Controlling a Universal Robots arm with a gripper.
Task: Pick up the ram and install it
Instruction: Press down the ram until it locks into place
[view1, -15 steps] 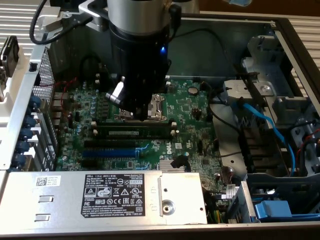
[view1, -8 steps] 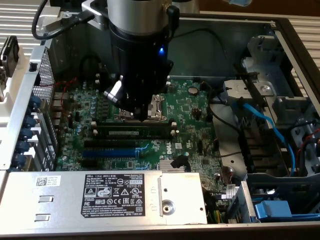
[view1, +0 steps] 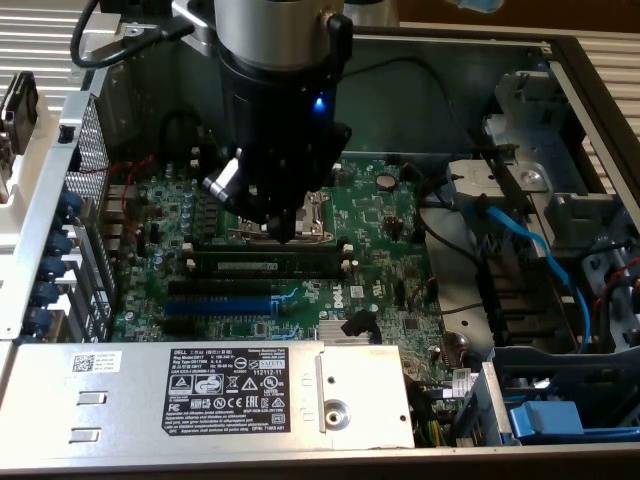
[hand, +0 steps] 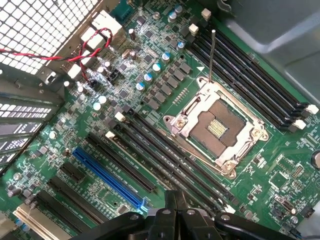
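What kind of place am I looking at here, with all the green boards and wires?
Most likely the inside of an opened desktop computer case on a workbench, perhaps a repair or robot test setup. The signs: a green motherboard with an empty processor socket, long black memory slots, and a labelled power supply alongside.

**Soft light, one glowing dot, blur at the near edge**

Even, diffuse light is filling the open grey metal computer case (view1: 470, 90) in the exterior view. A small blue indicator light (view1: 319, 102) is glowing on the black arm housing, which is casting a soft shadow on the green motherboard (view1: 380, 215). In the wrist view, the silver processor socket frame (hand: 216, 125) is glinting, and the dark gripper (hand: 175, 212) is blurring.
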